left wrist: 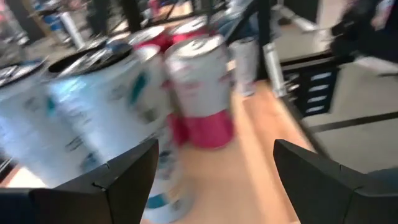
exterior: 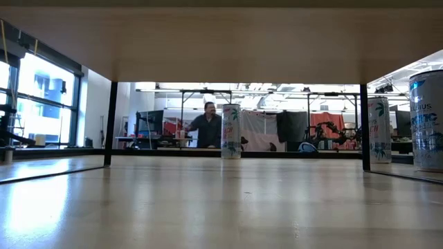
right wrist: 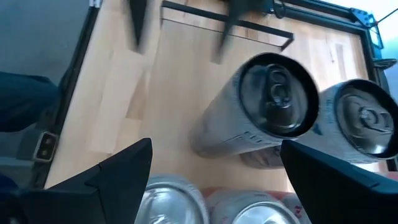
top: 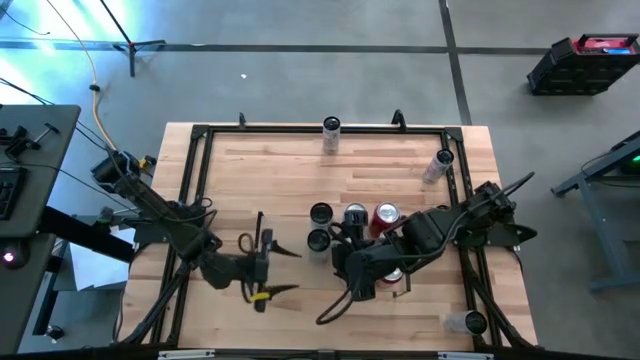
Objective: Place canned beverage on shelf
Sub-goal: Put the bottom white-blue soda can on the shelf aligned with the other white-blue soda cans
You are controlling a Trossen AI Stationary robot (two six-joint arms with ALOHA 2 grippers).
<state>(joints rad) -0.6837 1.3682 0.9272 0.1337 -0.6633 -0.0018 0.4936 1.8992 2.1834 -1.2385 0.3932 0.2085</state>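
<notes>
Several canned beverages stand upright in a cluster (top: 350, 225) on the light-wood top, mid-table. My left gripper (top: 285, 268) is on the cluster's left and points level at it, open. In the left wrist view (left wrist: 214, 162) white-and-teal cans (left wrist: 93, 106) and a red-and-white can (left wrist: 199, 87) stand ahead of its fingers, none between them. My right gripper (top: 345, 262) hangs open above the cluster and slants down. Its wrist view (right wrist: 214, 162) looks onto the can tops (right wrist: 277, 93). Thin black rails (top: 320, 128) edge the wood; which bay is the shelf I cannot tell.
Single cans stand at the far edge (top: 331, 130), the far right (top: 440, 163) and the near right corner (top: 470, 322). The low view shows three such cans (exterior: 230, 131) under a wooden board. A person sits in the room behind (exterior: 206, 124). Bare wood lies far left (top: 250, 170).
</notes>
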